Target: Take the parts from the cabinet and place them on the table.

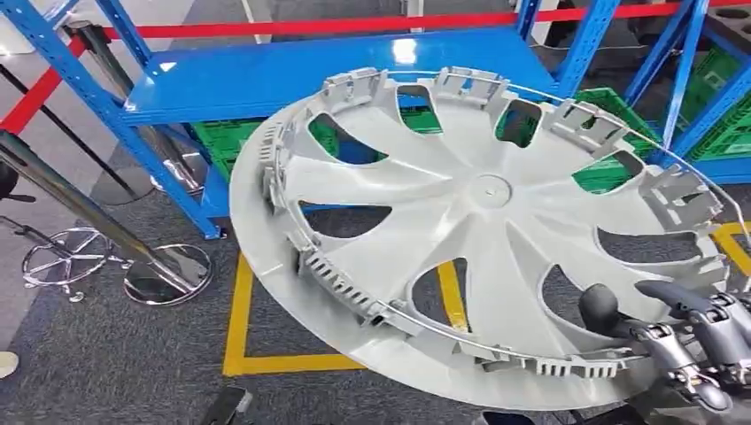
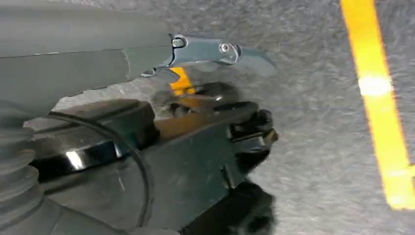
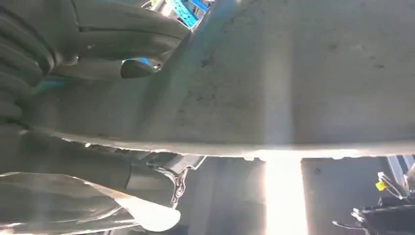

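Observation:
A large light-grey wheel cover (image 1: pixel 478 239) with spokes and rim clips is held up in front of me, tilted, its inner side facing the head view. My right hand (image 1: pixel 682 341) grips its rim at the lower right, fingers over the inner side and thumb on the other side. The right wrist view looks along the cover's grey face (image 3: pixel 303 83), with my right hand (image 3: pixel 112 49) clamped over its edge. My left hand (image 2: pixel 210 54) hangs over the grey carpet, its fingers stretched out and holding nothing.
A blue shelf rack (image 1: pixel 292 75) stands behind the cover, with green crates (image 1: pixel 221 142) below it. Yellow floor tape (image 1: pixel 239 328) marks the grey carpet. A chrome stanchion base (image 1: pixel 168 270) and a chair base (image 1: pixel 66 257) stand at the left.

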Robot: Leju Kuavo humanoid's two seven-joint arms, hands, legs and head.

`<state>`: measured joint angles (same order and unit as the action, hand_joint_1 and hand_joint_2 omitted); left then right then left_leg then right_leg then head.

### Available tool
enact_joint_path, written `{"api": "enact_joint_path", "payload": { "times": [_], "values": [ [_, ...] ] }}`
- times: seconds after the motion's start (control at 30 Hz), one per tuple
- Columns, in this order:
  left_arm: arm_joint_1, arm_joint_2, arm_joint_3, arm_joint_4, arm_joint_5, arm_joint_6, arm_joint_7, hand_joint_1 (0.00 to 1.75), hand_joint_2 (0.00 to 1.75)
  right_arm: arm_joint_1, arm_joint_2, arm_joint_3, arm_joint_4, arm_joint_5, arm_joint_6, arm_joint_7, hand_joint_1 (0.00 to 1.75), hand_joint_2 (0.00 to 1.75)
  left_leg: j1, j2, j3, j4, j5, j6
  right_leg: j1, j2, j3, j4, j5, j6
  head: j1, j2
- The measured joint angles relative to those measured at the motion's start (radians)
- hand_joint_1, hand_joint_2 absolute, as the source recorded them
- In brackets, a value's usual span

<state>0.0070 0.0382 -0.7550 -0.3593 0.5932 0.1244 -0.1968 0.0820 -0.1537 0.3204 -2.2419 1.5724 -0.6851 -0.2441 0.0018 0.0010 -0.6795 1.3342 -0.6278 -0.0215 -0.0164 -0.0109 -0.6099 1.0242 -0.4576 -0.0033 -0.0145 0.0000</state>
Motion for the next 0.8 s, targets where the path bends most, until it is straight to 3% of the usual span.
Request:
{"api": "enact_joint_path", "payload": {
  "times": [0.07, 0.1, 0.13, 0.17, 0.2, 0.27, 0.3, 0.33, 0.37, 0.4, 0.43, 0.47, 0.5, 0.57, 0.6, 0.63, 0.67, 0.7, 0.77, 0.8],
  "values": [
    [-0.001, 0.006, -0.019, 0.001, -0.005, 0.005, 0.005, 0.0, 1.75, -0.001, 0.0, 0.003, 0.0, 0.0, 0.0, 0.0, 1.75, 1.75, 0.001, 0.0, 0.082, -0.08, 0.084, 0.006, 0.0, 0.0, -0.037, 0.001, 0.028, 0.005, 0.0, 0.0],
    [-0.002, 0.009, -0.022, 0.001, -0.005, 0.006, 0.007, 0.0, 1.75, -0.002, 0.0, 0.004, 0.0, 0.0, 0.0, 0.0, 1.75, 1.75, -0.001, -0.001, 0.147, -0.165, 0.102, 0.014, 0.001, 0.002, -0.053, 0.0, 0.044, 0.008, 0.0, 0.0],
    [-0.005, 0.013, -0.025, 0.002, -0.005, 0.007, 0.007, 0.0, 1.75, -0.004, 0.0, 0.004, 0.0, 0.0, 0.0, 0.0, 1.75, 1.75, -0.003, -0.002, 0.221, -0.262, 0.08, 0.024, 0.0, 0.002, -0.059, 0.001, 0.057, 0.009, 0.0, 0.0],
    [-0.007, 0.014, -0.03, 0.002, -0.006, 0.008, 0.007, 0.0, 1.75, -0.005, 0.0, 0.005, 0.0, 0.0, 0.0, 0.0, 1.75, 1.75, -0.009, -0.002, 0.287, -0.37, 0.046, 0.032, 0.004, 0.002, -0.065, 0.001, 0.066, 0.016, -0.001, 0.0],
    [-0.011, 0.018, -0.036, 0.003, -0.006, 0.007, 0.007, 0.0, 1.75, -0.005, 0.0, 0.005, 0.0, 0.0, 0.0, 0.0, 1.75, 1.75, -0.01, -0.002, 0.285, -0.376, 0.044, 0.029, 0.002, -0.002, -0.065, -0.008, 0.085, 0.021, 0.001, 0.0],
    [-0.011, 0.019, -0.041, 0.005, -0.006, 0.008, 0.008, 0.0, 1.75, -0.008, 0.0, 0.005, 0.0, 0.0, 0.0, 0.0, 1.75, 1.75, -0.017, -0.004, 0.265, -0.377, 0.07, 0.041, -0.003, -0.004, -0.068, -0.028, 0.119, 0.034, -0.007, 0.0],
    [-0.006, 0.019, -0.042, 0.007, -0.004, 0.011, 0.009, 0.0, 1.75, -0.008, 0.0, 0.005, 0.0, 0.0, 0.0, 0.0, 1.75, 1.75, -0.007, -0.001, 0.251, -0.389, 0.094, 0.049, -0.001, -0.003, -0.075, -0.033, 0.124, 0.04, -0.004, 0.0],
    [-0.007, 0.019, -0.043, 0.008, -0.004, 0.014, 0.009, 0.0, 1.75, -0.007, 0.0, 0.005, 0.0, 0.0, 0.0, -0.001, 1.75, 1.75, -0.008, 0.008, 0.233, -0.388, 0.109, 0.055, -0.003, 0.003, -0.085, -0.017, 0.073, 0.042, -0.004, 0.0],
    [-0.005, 0.02, -0.043, 0.008, -0.002, 0.017, 0.01, 0.0, 1.75, -0.008, 0.0, 0.006, 0.0, 0.0, 0.0, -0.004, 1.75, 1.75, -0.008, 0.008, 0.213, -0.386, 0.126, 0.065, -0.002, 0.006, -0.101, 0.033, -0.007, 0.042, 0.0, 0.0],
    [-0.003, 0.022, -0.043, 0.011, -0.002, 0.023, 0.01, 0.0, 1.75, -0.008, 0.0, 0.006, 0.0, -0.001, 0.0, -0.006, 1.75, 1.75, -0.009, 0.009, 0.191, -0.384, 0.141, 0.067, -0.003, 0.006, -0.116, 0.106, -0.084, 0.045, 0.003, 0.0],
    [-0.002, 0.024, -0.044, 0.013, -0.002, 0.029, 0.01, 0.0, 1.75, -0.008, 0.0, 0.006, 0.0, -0.001, 0.0, -0.006, 1.75, 1.75, -0.012, 0.01, 0.171, -0.382, 0.158, 0.069, -0.003, 0.006, -0.122, 0.189, -0.137, 0.047, 0.002, 0.0],
    [-0.001, 0.026, -0.044, 0.016, -0.002, 0.031, 0.008, 0.0, 1.75, -0.008, 0.0, 0.006, 0.0, -0.001, 0.0, -0.008, 1.75, 1.75, -0.013, 0.011, 0.146, -0.377, 0.175, 0.069, -0.003, 0.006, -0.125, 0.262, -0.152, 0.049, 0.004, 0.0],
    [0.0, 0.028, -0.045, 0.018, -0.002, 0.035, 0.007, 0.0, 1.75, -0.007, 0.0, 0.006, 0.0, -0.001, 0.0, -0.008, 1.75, 1.75, -0.014, 0.012, 0.121, -0.371, 0.19, 0.067, -0.003, 0.007, -0.118, 0.305, -0.128, 0.05, 0.003, 0.0],
    [0.001, 0.031, -0.046, 0.024, -0.006, 0.043, 0.006, 0.0, 1.75, -0.007, 0.0, 0.006, 0.0, -0.001, 0.0, -0.009, 1.75, 1.75, -0.014, 0.014, 0.071, -0.356, 0.216, 0.063, -0.003, 0.007, -0.058, 0.286, -0.039, 0.049, 0.004, 0.0],
    [0.001, 0.034, -0.046, 0.025, -0.006, 0.045, 0.004, 0.0, 1.75, -0.007, 0.0, 0.006, 0.0, -0.001, 0.0, -0.009, 1.75, 1.75, -0.014, 0.014, 0.045, -0.347, 0.23, 0.059, -0.003, 0.006, 0.006, 0.221, -0.02, 0.048, 0.004, 0.0],
    [-0.002, 0.036, -0.047, 0.026, -0.008, 0.049, 0.001, 0.0, 1.75, -0.007, 0.0, 0.006, 0.0, -0.001, 0.0, -0.01, 1.75, 1.75, -0.014, 0.014, 0.034, -0.337, 0.236, 0.055, -0.003, 0.007, 0.09, 0.122, -0.056, 0.043, 0.003, 0.0],
    [-0.002, 0.037, -0.047, 0.026, -0.011, 0.052, -0.003, 0.0, 1.75, -0.009, 0.0, 0.006, 0.0, -0.001, 0.0, -0.01, 1.75, 1.75, -0.02, 0.009, 0.022, -0.325, 0.242, 0.048, 0.001, 0.006, 0.207, -0.015, -0.113, 0.04, 0.006, 0.0],
    [-0.002, 0.04, -0.049, 0.026, -0.013, 0.055, -0.005, 0.0, 1.75, -0.011, 0.0, 0.006, 0.0, -0.001, 0.0, -0.011, 1.75, 1.75, -0.02, 0.01, 0.017, -0.319, 0.252, 0.043, 0.001, 0.003, 0.218, -0.075, -0.152, 0.033, 0.003, 0.0],
    [-0.004, 0.045, -0.057, 0.029, -0.016, 0.06, -0.007, 0.0, 1.75, -0.007, 0.0, 0.006, 0.001, -0.001, 0.0, -0.012, 1.75, 1.75, -0.013, 0.01, 0.014, -0.327, 0.277, 0.034, 0.009, 0.005, 0.201, -0.057, -0.137, 0.025, 0.005, 0.0],
    [-0.002, 0.047, -0.061, 0.031, -0.017, 0.063, -0.007, 0.0, 1.75, -0.008, 0.0, 0.006, 0.002, -0.001, 0.0, -0.012, 1.75, 1.75, -0.013, 0.009, 0.01, -0.326, 0.287, 0.028, 0.004, 0.004, 0.191, -0.058, -0.123, 0.014, 0.008, 0.0]
  ]
}}
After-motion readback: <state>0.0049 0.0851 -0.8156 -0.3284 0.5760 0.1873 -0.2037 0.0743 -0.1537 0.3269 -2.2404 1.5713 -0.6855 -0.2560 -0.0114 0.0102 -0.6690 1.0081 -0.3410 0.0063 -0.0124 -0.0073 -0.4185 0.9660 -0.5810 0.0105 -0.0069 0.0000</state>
